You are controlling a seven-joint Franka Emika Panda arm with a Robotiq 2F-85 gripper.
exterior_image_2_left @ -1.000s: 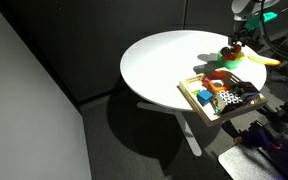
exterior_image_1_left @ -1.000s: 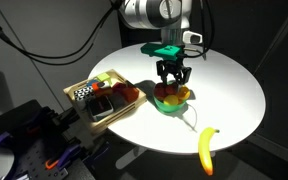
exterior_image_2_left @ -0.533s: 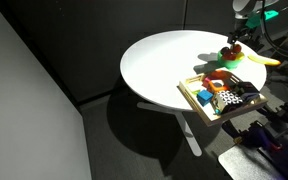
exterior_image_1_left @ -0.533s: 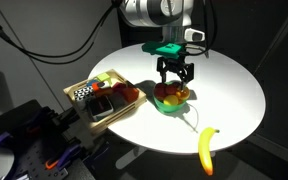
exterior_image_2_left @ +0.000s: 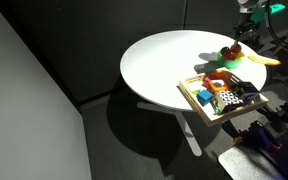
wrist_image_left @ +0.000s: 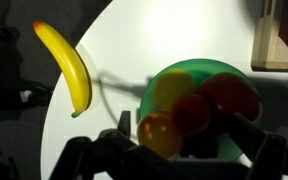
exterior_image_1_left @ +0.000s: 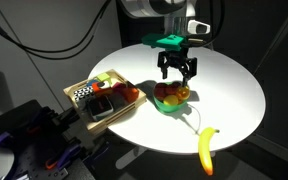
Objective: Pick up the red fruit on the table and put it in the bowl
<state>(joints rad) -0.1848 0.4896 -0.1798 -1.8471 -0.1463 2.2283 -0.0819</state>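
One table point(wrist_image_left: 134, 40), one bowl point(wrist_image_left: 209, 68) with five fruits point(wrist_image_left: 192, 112), one banana point(wrist_image_left: 69, 65), one tray point(wrist_image_left: 267, 50).

Dark, plain walls point(exterior_image_2_left: 44, 60) are closing in a dim room; a broad shadow point(exterior_image_2_left: 134, 110) is spreading across the grey floor point(exterior_image_2_left: 134, 145).

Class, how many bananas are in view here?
1: the banana lies on the table beside the bowl, outside it. More could be hidden in the crowded wooden tray.

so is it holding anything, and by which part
nothing is held: the gripper hangs open above the green bowl, the red fruit lies inside it
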